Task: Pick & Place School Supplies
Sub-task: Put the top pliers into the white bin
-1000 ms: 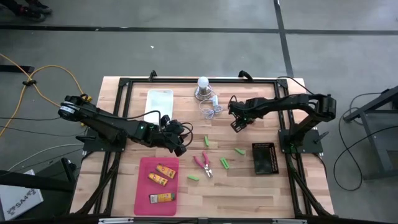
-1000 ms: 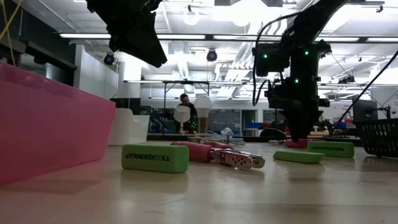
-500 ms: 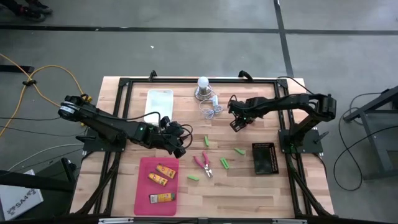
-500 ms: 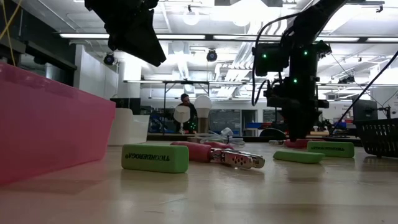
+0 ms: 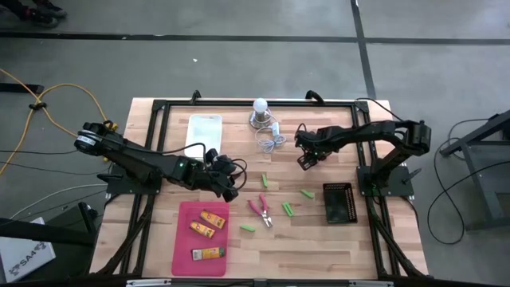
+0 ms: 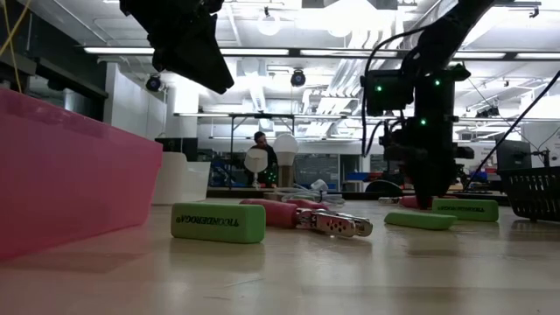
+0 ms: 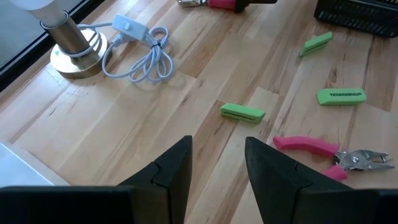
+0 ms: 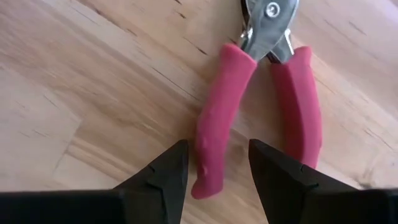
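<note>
While both arms reach over the wooden table (image 5: pixel 319 247), the pink tray (image 5: pixel 185 239) serves as the landmark, lying at the table's near edge on the left arm's side. Three orange-yellow oblong pieces (image 5: pixel 207 231) lie inside the pink tray. A white tray (image 5: pixel 202 130) sits on the far side of the pink tray, and a black mesh basket (image 5: pixel 338 202) stands well to the right of the pink tray, on the right arm's side. A white bulb lamp (image 5: pixel 260 112) with a coiled cord (image 5: pixel 271 142) stands well beyond the pink tray, near the table's far edge.

The left gripper (image 5: pixel 229 179) hangs above the table just beyond the pink tray's far right corner; its fingers (image 7: pixel 171 168) are spread apart and hold nothing. The right gripper (image 5: pixel 304 162) is farther off, up and to the right of the pink tray. Its fingers (image 8: pixel 168 171) are parted, low over one pink-handled tool (image 8: pixel 255 99), straddling the end of one handle without clamping it.

A second pink-handled tool (image 5: pixel 260 210) lies on the wood just right of the pink tray. Small green sticks are scattered around it: one (image 5: pixel 249 227) close to the pink tray's right edge, one (image 5: pixel 264 181) farther back, and two (image 5: pixel 288 209) (image 5: pixel 307 194) toward the basket.
</note>
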`<state>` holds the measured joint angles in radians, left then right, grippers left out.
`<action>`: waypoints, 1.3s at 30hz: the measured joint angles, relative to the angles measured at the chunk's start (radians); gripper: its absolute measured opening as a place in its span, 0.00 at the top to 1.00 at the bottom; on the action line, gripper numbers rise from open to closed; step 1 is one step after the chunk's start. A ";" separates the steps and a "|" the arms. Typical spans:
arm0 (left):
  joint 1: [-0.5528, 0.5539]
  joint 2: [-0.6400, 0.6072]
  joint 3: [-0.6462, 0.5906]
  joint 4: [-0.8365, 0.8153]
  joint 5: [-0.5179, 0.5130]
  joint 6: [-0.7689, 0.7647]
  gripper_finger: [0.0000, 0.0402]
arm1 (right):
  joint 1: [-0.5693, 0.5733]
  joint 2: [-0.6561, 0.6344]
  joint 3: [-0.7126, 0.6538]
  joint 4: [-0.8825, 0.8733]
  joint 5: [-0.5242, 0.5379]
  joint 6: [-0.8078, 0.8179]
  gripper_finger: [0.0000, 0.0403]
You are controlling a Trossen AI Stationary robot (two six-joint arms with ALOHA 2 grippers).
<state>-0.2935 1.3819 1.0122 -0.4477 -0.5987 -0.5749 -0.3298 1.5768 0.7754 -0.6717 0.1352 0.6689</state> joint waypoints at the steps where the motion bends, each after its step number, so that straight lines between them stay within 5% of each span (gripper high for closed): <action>1: 0.000 0.000 0.000 0.000 0.000 0.000 0.65 | 0.000 0.000 -0.001 0.006 0.000 -0.001 0.60; 10: 0.000 0.000 0.000 0.000 0.000 0.000 0.65 | 0.000 0.000 -0.002 0.048 -0.004 -0.018 0.61; 39: 0.000 0.000 0.000 0.000 0.000 0.000 0.65 | 0.000 0.000 -0.002 0.052 0.005 -0.072 0.91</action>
<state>-0.2935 1.3819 1.0122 -0.4477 -0.5987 -0.5751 -0.3298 1.5768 0.7731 -0.6201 0.1402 0.5966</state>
